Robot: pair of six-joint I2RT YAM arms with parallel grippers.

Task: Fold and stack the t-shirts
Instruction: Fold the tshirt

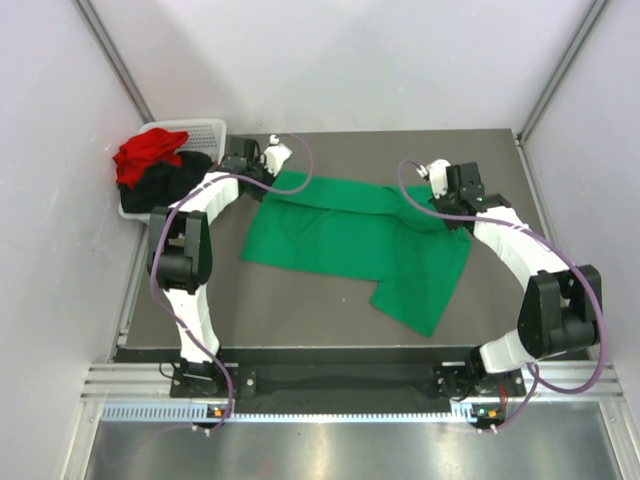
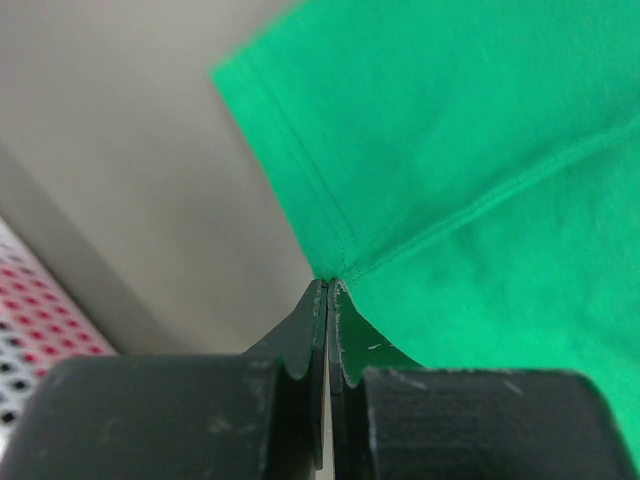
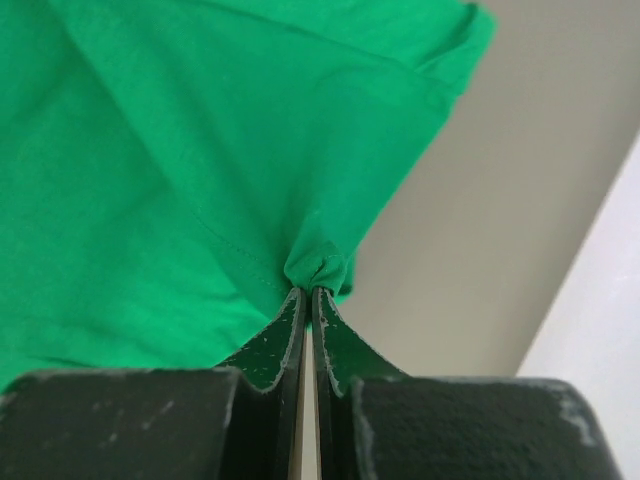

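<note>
Black jaws fill the bottom of both wrist views, closest to the lens.

Left arm (image 1: 190,235): jaws pressed together, clamped on a stitched hem corner of the green t-shirt (image 2: 480,150). Cloth fans away up and to the right from the pinch point. Bare grey surface (image 2: 120,150) to the left of it. Perforated wall of the white basket (image 2: 40,320) shows at the lower left edge, red visible through the holes.

Right arm (image 1: 520,250): jaws together, clamped on a small bunched fold at the shirt's edge. Green cloth (image 3: 180,150) spreads up and left; bare surface to the right.

Overhead view: green t-shirt (image 1: 350,240) lies across the middle of the surface (image 1: 300,310), rumpled, partly doubled over, one lobe reaching toward the near right. Its far left corner sits at the left jaws, its right edge at the right jaws.

White basket (image 1: 205,130) stands at the far left corner of the surface. Red t-shirt (image 1: 148,155) is heaped in it, spilling over the left rim, on top of the black t-shirt (image 1: 165,188). Both are unfolded and well apart from the green one's main spread.
</note>
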